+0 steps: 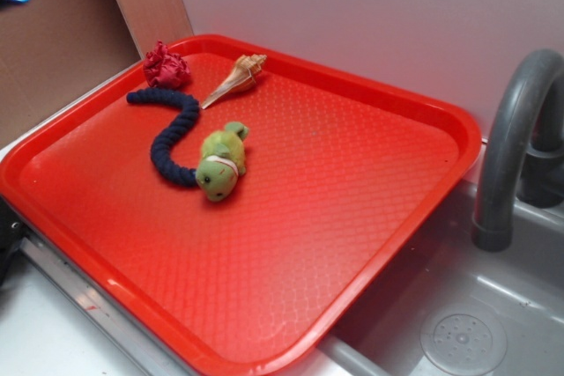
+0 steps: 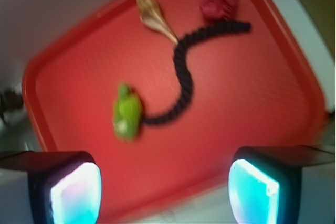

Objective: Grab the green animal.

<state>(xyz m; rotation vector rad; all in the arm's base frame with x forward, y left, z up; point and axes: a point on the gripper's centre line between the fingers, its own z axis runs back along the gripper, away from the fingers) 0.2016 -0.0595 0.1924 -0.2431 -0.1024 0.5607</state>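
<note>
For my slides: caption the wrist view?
Open gripper above red tray holding the green animal, blue rope, shell.

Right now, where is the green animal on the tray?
In the exterior view the green animal lies left of the middle of the red tray, against the near end of the blue rope, with the shell and red cloth ball farther back.

Bright, even light; blurred wrist view

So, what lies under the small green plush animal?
The small light-green plush animal lies directly on the red plastic tray, with one end of the navy-blue twisted rope meeting its side. Whether the rope's tip runs underneath the toy is hidden by its body.
</note>
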